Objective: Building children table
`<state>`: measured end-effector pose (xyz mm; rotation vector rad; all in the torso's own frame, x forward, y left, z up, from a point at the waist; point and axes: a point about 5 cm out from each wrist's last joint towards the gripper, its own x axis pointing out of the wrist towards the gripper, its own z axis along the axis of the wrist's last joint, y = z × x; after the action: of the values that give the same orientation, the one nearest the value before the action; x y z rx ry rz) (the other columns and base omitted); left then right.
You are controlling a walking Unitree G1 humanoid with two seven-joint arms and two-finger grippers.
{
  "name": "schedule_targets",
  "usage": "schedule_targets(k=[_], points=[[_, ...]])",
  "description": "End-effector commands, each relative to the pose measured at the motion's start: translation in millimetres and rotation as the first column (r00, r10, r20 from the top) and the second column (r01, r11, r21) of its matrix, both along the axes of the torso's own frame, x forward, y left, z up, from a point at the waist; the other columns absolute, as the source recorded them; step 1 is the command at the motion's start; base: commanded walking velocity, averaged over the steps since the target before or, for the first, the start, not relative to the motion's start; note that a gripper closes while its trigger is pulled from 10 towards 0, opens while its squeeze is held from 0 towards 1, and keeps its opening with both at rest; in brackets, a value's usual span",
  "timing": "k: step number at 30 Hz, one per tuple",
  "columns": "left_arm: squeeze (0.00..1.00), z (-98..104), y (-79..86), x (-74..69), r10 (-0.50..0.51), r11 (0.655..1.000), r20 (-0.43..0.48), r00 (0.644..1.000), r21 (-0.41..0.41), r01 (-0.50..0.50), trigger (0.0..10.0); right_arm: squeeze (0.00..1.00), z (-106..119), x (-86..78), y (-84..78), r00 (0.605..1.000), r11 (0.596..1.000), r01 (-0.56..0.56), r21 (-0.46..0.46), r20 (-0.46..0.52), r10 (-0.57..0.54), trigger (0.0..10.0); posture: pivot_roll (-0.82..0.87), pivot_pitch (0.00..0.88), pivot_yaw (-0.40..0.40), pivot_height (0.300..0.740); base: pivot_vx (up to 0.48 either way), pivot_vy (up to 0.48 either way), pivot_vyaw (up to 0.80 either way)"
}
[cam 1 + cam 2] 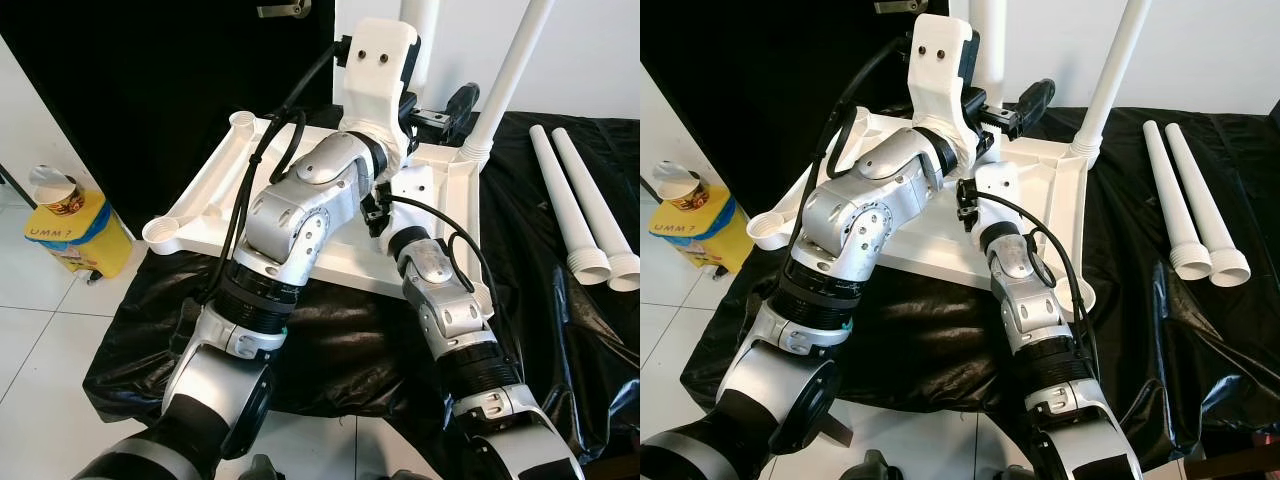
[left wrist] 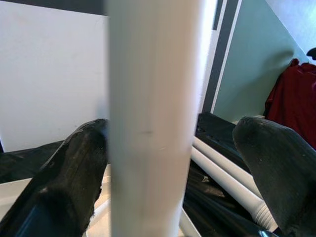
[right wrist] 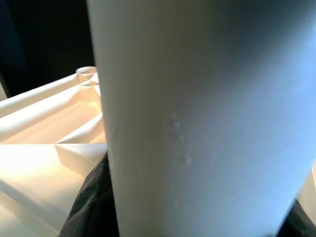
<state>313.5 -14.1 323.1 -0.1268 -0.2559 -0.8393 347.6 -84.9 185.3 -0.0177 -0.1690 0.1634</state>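
Left eye view: two loose legs (image 1: 590,205), two upright legs (image 1: 508,75).

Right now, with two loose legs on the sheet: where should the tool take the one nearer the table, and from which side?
Take the inner leg on its smooth shaft, toward the far end, coming straight down with the fingers across it. It lies flat on the sheet, and its ribbed collar sits close against the outer leg. The gap looks wider farther up.
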Motion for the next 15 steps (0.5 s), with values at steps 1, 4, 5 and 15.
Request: schedule_targets(k=[1,4,5,15], points=[[0.00,10.5,-0.1,-3.5,-0.013,1.000,0.056,0.998,-0.005,0.013,10.0,0.00,3.7,2.7,-1.0,1.000,1.000,0.011,0.014,0.000,-0.011,10.0,0.07,0.041,-0.030,0.740,0.000,0.000,0.00],[0.00,11.5,1.1,-4.6,-0.009,1.000,0.068,0.998,-0.015,0.010,10.0,0.00,4.4,4.3,-6.4,0.999,0.999,0.038,0.026,0.000,-0.038,10.0,0.09,0.042,-0.040,0.740,0.000,0.000,0.00],[0.00,12.2,1.8,-5.2,-0.005,1.000,0.074,0.997,-0.021,0.006,10.0,0.00,4.2,5.6,-10.6,0.998,0.998,0.059,0.033,-0.003,-0.059,10.0,0.10,0.040,-0.046,0.740,0.000,0.000,0.00],[0.00,18.5,8.1,-5.7,0.046,0.996,0.116,0.992,-0.076,-0.037,10.0,0.00,4.6,12.3,-26.2,0.993,0.992,0.119,0.032,-0.009,-0.118,10.0,0.11,0.024,-0.070,0.740,0.000,0.000,0.00]])
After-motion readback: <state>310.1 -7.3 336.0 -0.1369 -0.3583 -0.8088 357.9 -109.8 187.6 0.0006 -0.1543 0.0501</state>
